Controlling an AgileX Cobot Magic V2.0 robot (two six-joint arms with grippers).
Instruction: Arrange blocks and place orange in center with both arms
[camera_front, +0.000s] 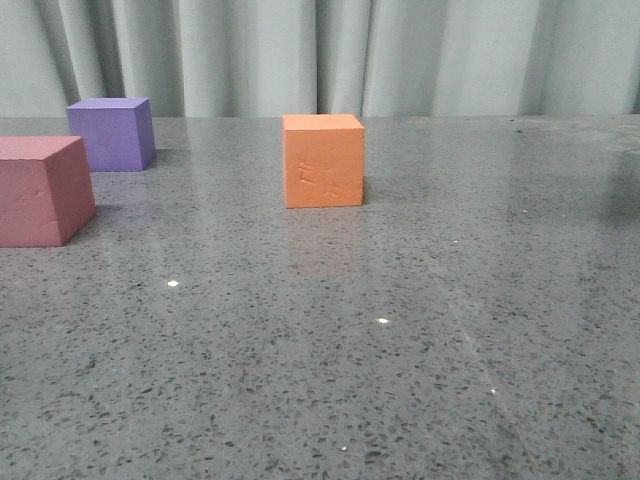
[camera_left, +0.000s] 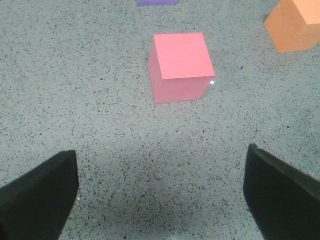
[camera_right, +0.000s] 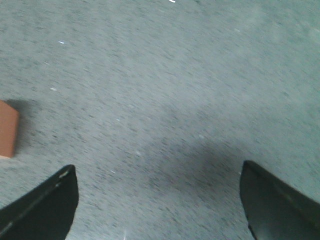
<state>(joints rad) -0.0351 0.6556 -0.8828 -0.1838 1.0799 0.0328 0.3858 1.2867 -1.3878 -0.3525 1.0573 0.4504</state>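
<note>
Pink cube (camera_left: 181, 65) before spread left hand (camera_left: 160, 192) | purple cube (camera_front: 112, 133) whole only frontally | right hand (camera_right: 159, 200) spread

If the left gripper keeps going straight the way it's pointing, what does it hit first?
Most likely the pink cube: it sits ahead of the open left gripper, roughly centred between the fingers, with only bare table before it. Depth is hard to judge.

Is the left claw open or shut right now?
Open. In its wrist view the left gripper has its two black fingers far apart, bare table between, the pink cube ahead untouched.
</note>
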